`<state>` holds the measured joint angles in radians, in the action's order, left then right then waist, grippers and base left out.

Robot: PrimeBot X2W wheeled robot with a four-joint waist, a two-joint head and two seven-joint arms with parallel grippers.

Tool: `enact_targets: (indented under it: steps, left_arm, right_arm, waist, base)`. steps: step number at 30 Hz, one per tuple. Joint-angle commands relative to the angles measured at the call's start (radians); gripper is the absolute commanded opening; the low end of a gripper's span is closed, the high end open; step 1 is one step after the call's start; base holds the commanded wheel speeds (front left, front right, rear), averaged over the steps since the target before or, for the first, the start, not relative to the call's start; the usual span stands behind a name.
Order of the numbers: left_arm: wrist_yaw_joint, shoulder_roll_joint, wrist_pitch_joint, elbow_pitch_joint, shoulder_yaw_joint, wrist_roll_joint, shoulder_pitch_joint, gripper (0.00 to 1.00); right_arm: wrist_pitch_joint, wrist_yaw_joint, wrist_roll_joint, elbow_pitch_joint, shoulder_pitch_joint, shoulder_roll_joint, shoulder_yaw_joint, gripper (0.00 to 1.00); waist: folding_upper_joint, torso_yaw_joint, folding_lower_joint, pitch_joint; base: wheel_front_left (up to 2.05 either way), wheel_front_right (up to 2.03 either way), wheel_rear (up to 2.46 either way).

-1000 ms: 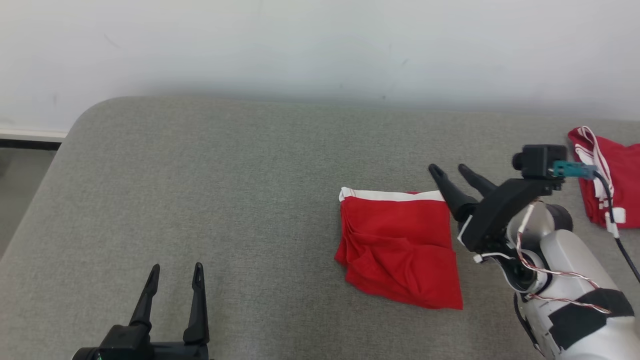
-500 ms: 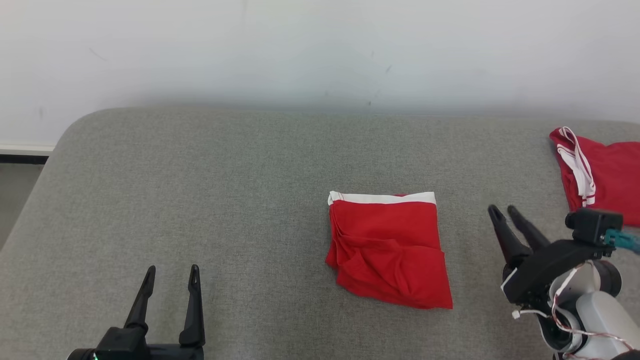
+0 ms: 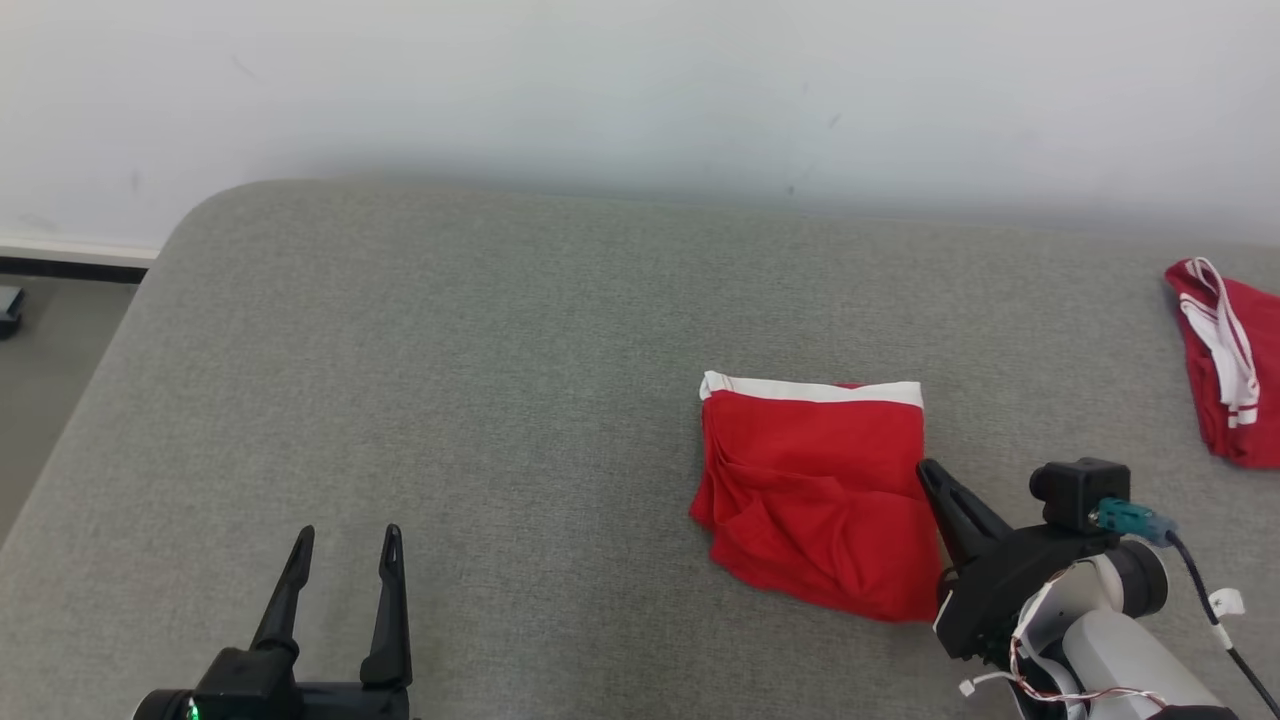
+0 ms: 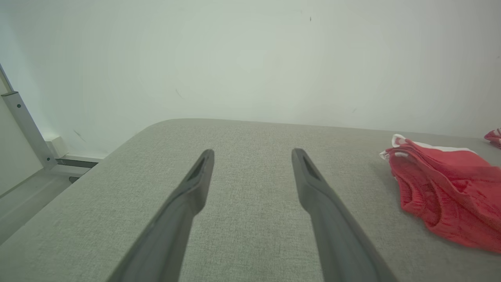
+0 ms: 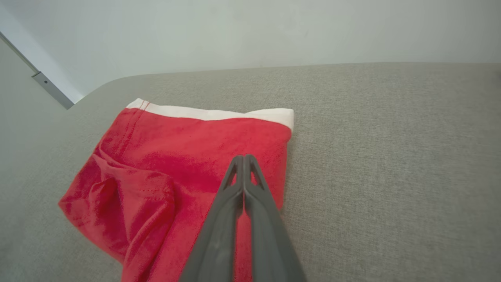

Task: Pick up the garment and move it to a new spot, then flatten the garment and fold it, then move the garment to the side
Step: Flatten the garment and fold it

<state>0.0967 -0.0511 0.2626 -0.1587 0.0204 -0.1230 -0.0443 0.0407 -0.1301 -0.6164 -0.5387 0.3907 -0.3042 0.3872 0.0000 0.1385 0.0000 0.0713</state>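
The garment (image 3: 815, 485) is a red cloth with a white band, folded into a rough square on the grey cushioned surface (image 3: 480, 400). It also lies at the right in the left wrist view (image 4: 446, 188) and under my fingers in the right wrist view (image 5: 176, 168). My right gripper (image 3: 928, 472) is shut with nothing in it, just off the garment's right edge; in the right wrist view (image 5: 243, 158) its fingertips hover above the cloth. My left gripper (image 3: 345, 540) stands open at the lower left, far from the garment, its fingers (image 4: 199, 176) apart over bare surface.
A second red garment (image 3: 1225, 370) with white stripes lies at the far right edge. A pale wall (image 3: 640, 90) runs behind the surface. At the left the surface's rounded corner drops to the floor (image 3: 40, 360). A metal rail (image 4: 23, 125) stands at the far left.
My right gripper has drawn back from the garment's upper right corner to its lower right side and its fingers have shut. The head camera has shifted. The left gripper has not moved.
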Motion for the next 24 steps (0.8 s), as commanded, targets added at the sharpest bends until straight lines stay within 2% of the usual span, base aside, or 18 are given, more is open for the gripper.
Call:
enact_targets:
  steps: [1,12,24]
  left_arm:
    - [0.002,0.001,0.003,-0.004,-0.003,0.002,-0.012,1.0]
    - [0.0,0.001,0.003,-0.009,-0.001,-0.011,-0.024,1.0]
    - [0.0,0.001,0.003,-0.011,-0.001,-0.015,-0.031,1.0]
  right_arm:
    - [0.024,0.0,0.006,-0.031,0.014,-0.002,0.023,0.0]
    - [0.142,0.0,-0.061,-0.212,0.064,0.039,0.146,0.0]
    - [0.216,0.0,-0.124,-0.231,0.078,0.105,0.277,0.0]
  waist:
    - [0.0,0.023,0.0,0.007]
    - [0.0,0.061,0.0,0.025]
    - [0.0,0.073,0.0,0.025]
  base:
    - [0.0,0.0,0.0]
    - [0.0,0.0,0.0]
    - [0.0,0.0,0.0]
